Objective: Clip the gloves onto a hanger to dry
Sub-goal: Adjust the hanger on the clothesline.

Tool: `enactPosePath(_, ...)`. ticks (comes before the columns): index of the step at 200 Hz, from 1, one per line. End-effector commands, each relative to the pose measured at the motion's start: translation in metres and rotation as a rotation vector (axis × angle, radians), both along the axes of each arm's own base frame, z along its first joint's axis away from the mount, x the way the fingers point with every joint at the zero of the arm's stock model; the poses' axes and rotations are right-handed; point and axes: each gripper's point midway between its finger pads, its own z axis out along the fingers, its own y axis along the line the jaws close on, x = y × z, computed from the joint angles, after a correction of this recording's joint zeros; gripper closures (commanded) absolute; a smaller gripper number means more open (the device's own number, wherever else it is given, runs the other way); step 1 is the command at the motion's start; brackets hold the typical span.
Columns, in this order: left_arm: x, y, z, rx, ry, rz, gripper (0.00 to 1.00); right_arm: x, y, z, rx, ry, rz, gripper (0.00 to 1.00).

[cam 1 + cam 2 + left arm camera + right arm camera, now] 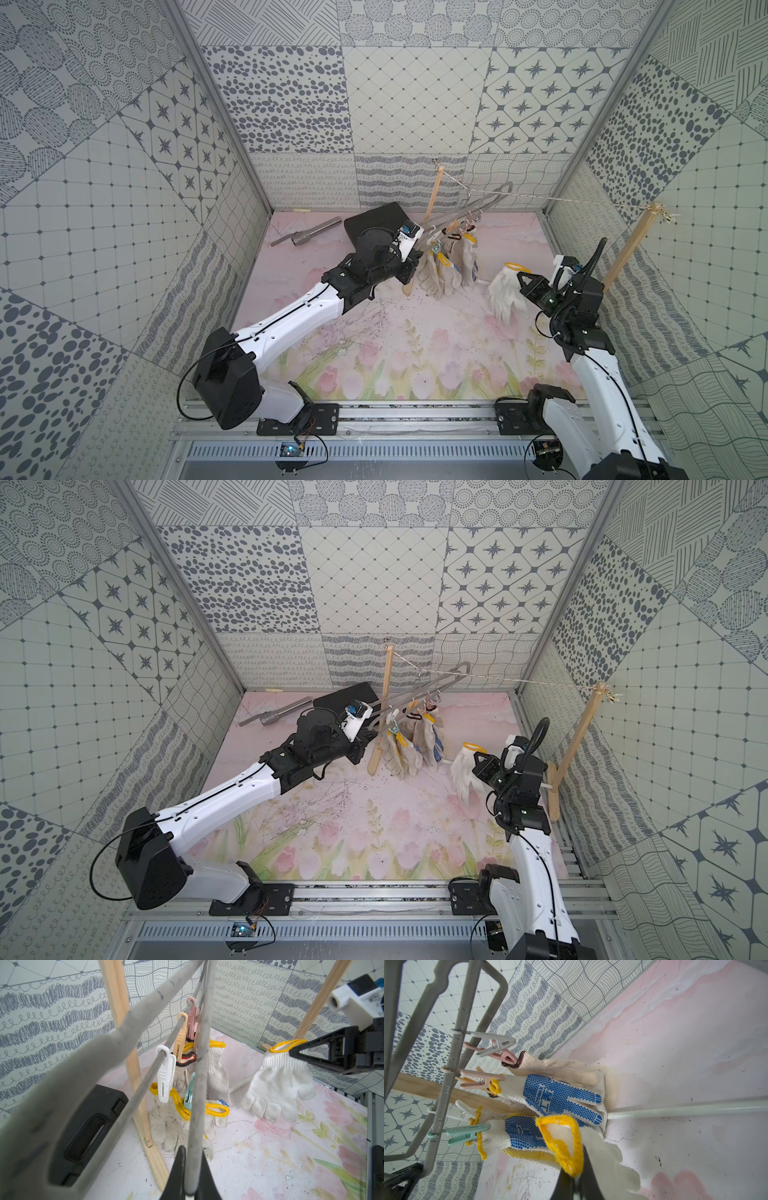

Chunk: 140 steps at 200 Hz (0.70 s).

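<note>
Clamps left gripper (190, 1167) on the grey bar of the hanger (202, 1059) beside the wooden post (432, 195), has dirty gloves (440, 270) hanging from its pegs (165, 1076) at centre, and pinches the yellow cuff of a clean white glove (505, 299) in right gripper (523, 279) further right.

The worktop (415, 332) is a pale pink sheet printed with tulips and leaves, scuffed and flecked with dark specks. At its far left lie a grey pipe (307, 235) and a black case (382, 216), near each other, with a small pale stick (301, 210) at the back edge. Two wooden posts (374, 758) stand on it, a thin white rod (685, 1109) lying between their feet. The tips of the lowest hung gloves (170, 1130) touch it.
</note>
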Motion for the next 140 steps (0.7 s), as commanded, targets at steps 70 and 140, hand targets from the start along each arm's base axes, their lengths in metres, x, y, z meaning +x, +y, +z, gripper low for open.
enactPosePath(70,-0.009,0.040,0.007,-0.007,0.060,-0.101,0.98,0.009,0.019,0.015,-0.062,-0.087,0.087,1.00)
enactPosePath(140,-0.010,0.052,0.014,-0.010,0.043,-0.107,0.35,0.020,0.029,0.021,-0.091,-0.080,0.130,1.00)
